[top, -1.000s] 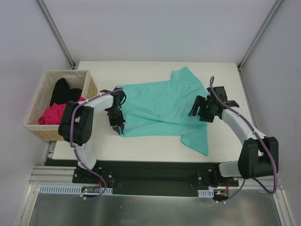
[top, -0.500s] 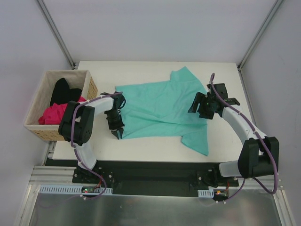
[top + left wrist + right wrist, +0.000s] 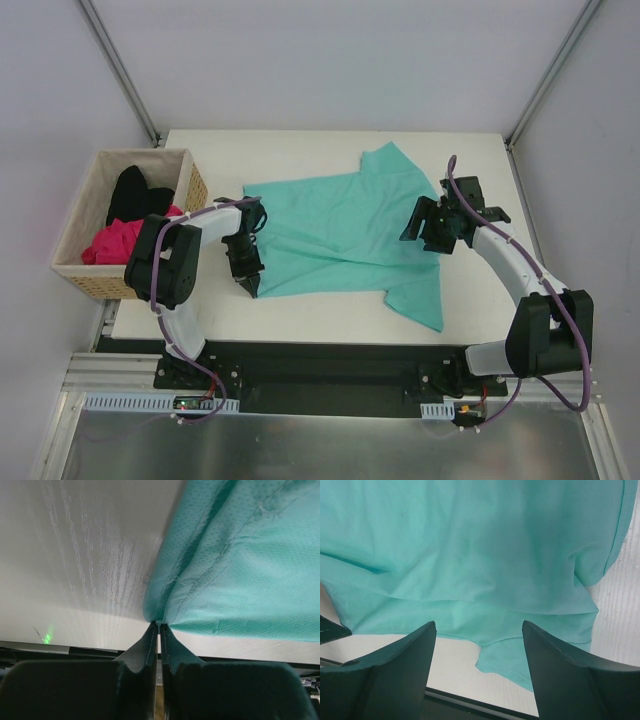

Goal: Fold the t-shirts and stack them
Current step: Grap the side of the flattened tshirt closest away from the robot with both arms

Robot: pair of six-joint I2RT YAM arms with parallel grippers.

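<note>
A teal t-shirt (image 3: 340, 225) lies spread across the middle of the white table, one sleeve at the back, one at the front right. My left gripper (image 3: 248, 283) is shut on the shirt's front left hem corner, seen pinched between the fingertips in the left wrist view (image 3: 159, 625). My right gripper (image 3: 425, 232) is open and empty, hovering over the shirt's right side; its wrist view shows the teal cloth (image 3: 470, 555) below the spread fingers (image 3: 415, 645). A magenta t-shirt (image 3: 112, 240) and a black t-shirt (image 3: 135, 195) lie in the basket.
A woven wicker basket (image 3: 90, 275) stands off the table's left edge. The white table (image 3: 300, 315) has bare surface at the back and along the front edge. Grey walls and metal rails surround the table.
My left gripper has pulled the hem corner slightly toward the front, and the shirt's left edge has shifted a little left. My right gripper has moved slightly back and stayed open.
</note>
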